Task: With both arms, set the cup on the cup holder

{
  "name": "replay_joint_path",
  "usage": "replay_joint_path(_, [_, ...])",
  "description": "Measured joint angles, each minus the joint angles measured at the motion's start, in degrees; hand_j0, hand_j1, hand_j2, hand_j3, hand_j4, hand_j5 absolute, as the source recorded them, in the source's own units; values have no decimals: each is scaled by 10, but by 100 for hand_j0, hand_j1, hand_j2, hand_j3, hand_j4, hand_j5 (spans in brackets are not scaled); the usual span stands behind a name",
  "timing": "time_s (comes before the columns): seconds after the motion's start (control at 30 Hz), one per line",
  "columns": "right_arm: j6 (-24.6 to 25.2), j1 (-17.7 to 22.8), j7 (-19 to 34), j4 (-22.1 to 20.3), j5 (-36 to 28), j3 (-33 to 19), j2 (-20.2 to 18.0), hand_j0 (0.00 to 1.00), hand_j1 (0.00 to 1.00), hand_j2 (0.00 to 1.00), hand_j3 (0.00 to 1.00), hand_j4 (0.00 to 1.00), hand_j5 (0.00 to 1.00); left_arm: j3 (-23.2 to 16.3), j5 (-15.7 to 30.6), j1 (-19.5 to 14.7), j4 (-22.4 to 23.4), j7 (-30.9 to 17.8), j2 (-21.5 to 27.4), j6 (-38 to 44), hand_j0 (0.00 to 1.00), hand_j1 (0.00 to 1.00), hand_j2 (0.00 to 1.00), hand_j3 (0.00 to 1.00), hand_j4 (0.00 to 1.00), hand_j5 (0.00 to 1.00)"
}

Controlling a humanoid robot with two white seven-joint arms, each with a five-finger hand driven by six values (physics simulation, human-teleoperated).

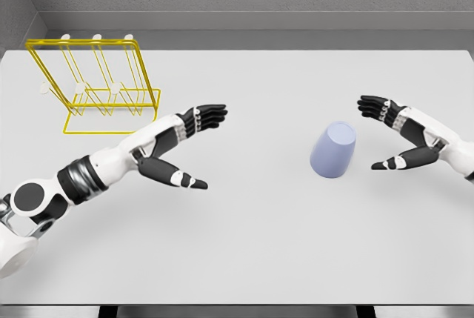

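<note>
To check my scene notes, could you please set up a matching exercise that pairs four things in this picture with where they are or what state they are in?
Things:
1. cup
2. rack
3. left hand
4. right hand

Places or states:
A. yellow wire, at the far left of the table
B. open, just right of the cup, not touching it
C. pale blue, standing right of the middle
D. open, between the rack and the cup, holding nothing

Pairs: 1-C, 2-A, 3-D, 4-B
</note>
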Motion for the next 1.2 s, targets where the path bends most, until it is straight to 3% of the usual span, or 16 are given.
replay_joint_path(0.3, [0, 10, -1, 7, -20, 0, 19, 100, 100, 100, 100, 100, 100, -1, -6, 12, 29, 21, -38, 1, 100, 100, 100, 100, 100, 100])
replay_joint_path(0.63, [0, 9, 4, 51, -33, 4, 55, 100, 100, 100, 100, 100, 100, 1, -7, 13, 28, 22, -36, 0, 100, 100, 100, 100, 100, 100])
replay_joint_path(1.2, [0, 7, 4, 67, -27, 26, 90, 100, 100, 100, 100, 100, 100, -1, -7, 13, 45, 24, -40, 18, 100, 100, 100, 100, 100, 100])
